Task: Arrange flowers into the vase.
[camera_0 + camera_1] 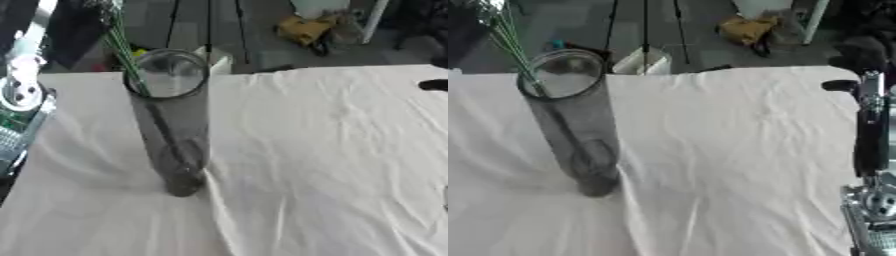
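Note:
A tall grey see-through vase [175, 125] stands upright on the white cloth, left of the middle. A few thin green flower stems [122, 50] lean out of its mouth up and to the left; their tops run out of the picture. One stem shows as a dark line inside the glass, down to the bottom. Silver and white parts of my left arm [19, 85] show at the left edge, and its dark hand holds the stems above the vase. At the right edge of the right eye view, my black and silver right arm [871, 135] stands upright, well away from the vase. A black tip [838, 85] sticks out leftward at its top.
The white cloth [324, 150] is creased and covers the whole table; its far edge runs just behind the vase. Beyond it, on the floor, are a white box [219, 59], dark stand legs [645, 25] and a yellow heap [306, 27].

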Robot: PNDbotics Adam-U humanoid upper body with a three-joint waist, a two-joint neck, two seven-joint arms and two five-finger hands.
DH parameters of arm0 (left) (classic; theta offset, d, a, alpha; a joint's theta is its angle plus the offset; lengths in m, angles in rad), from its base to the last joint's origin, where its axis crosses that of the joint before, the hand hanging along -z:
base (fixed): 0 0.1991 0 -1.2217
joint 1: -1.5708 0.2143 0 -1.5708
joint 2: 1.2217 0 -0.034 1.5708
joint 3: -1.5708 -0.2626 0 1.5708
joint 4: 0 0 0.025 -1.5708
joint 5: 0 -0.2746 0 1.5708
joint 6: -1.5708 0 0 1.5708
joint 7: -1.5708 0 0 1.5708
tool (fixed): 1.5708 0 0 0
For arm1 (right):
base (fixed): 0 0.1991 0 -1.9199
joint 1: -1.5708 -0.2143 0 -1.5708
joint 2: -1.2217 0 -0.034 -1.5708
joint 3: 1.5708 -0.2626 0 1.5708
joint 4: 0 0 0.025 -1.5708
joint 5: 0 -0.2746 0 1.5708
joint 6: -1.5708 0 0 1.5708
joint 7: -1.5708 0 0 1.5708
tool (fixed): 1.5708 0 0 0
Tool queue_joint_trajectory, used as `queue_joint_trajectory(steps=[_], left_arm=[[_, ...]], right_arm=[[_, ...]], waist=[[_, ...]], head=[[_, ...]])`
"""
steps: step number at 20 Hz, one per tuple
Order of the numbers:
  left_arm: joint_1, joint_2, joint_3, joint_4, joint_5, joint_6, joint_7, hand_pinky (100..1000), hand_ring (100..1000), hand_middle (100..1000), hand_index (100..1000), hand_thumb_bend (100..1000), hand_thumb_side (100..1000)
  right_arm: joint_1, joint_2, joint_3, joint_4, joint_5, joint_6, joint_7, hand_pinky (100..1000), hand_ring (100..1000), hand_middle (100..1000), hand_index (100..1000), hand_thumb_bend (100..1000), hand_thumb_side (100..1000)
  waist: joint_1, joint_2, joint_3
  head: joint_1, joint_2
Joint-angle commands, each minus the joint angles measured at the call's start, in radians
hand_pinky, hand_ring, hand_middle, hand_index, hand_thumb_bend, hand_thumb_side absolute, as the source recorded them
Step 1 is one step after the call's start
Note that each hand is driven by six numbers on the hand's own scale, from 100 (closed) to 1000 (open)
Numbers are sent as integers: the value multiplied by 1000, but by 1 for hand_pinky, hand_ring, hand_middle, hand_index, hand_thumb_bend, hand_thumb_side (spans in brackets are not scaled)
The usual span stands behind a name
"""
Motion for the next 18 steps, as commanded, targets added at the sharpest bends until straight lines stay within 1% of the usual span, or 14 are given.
queue_joint_trajectory(steps=[1,4,12,15,16,18], left_arm=[[-11,25,6,-7,-26,-16,-30,246,533,547,635,100,975],[-11,28,4,-6,-69,-38,-92,260,551,562,650,100,976],[-16,31,-1,-4,-150,-71,-231,312,610,621,704,100,977],[-19,32,-1,-3,-176,-86,-285,370,654,667,748,100,1000],[-20,32,-1,-3,-184,-91,-300,370,654,667,748,100,1000],[-20,33,0,-6,-195,-101,-326,426,692,702,779,100,1000]], right_arm=[[-10,-13,-5,-19,-6,-2,3,594,767,619,764,100,1000],[-10,-12,-4,-19,-6,-2,3,594,767,619,764,100,1000],[-9,-13,-4,-19,-7,-2,5,594,767,619,764,100,1000],[-7,-13,-5,-19,-7,-1,5,595,767,619,764,100,1000],[-7,-13,-5,-19,-7,-1,5,595,767,619,764,100,1000],[-7,-13,-5,-19,-8,-1,5,595,767,619,764,100,1000]], waist=[[-17,-5,2],[-17,-4,4],[-15,-5,4],[-13,-6,3],[-12,-6,3],[-12,-6,3]], head=[[-2,-12],[-2,-12],[-1,-10],[-1,-10],[-1,-11],[-1,-11]])
